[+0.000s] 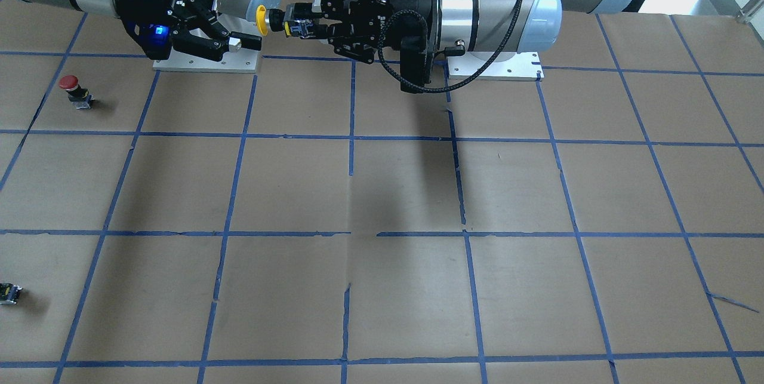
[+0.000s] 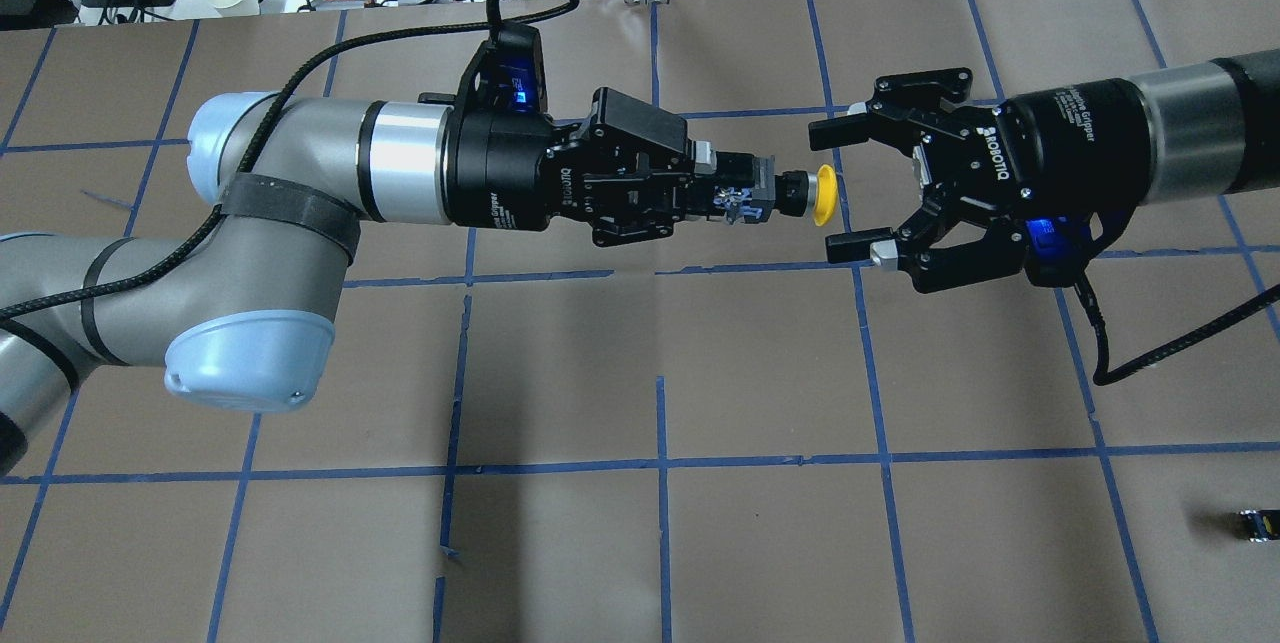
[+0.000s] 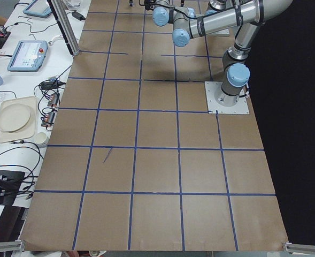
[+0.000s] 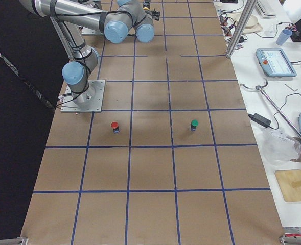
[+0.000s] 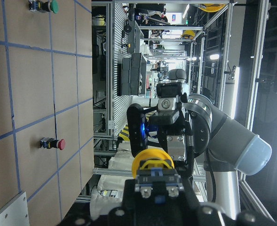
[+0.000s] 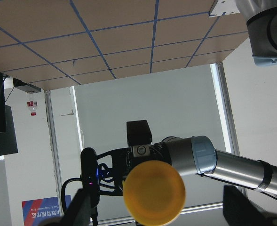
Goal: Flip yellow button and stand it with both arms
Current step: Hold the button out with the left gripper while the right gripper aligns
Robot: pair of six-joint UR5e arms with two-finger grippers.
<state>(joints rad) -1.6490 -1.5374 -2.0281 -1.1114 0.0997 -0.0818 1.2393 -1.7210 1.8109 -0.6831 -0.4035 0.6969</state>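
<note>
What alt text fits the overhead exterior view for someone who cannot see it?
The left gripper holds the yellow button sideways by its body above the table, cap pointing at the open right gripper, whose spread fingers sit just at the cap without closing on it. A small button lies near the picture's right edge.

Above the table [image 2: 560, 373], the left claw [image 2: 745, 198] holds the button [image 2: 812, 194] by its body, cap pointing straight out toward the right claw [image 2: 842, 191]. The right claw faces it, fingers spread, with the cap at the mouth of the gap and touching neither finger. On the table, off to the right claw's right, sit a second button [image 1: 74, 91] and, farther off, a third [image 1: 9, 293].
</note>
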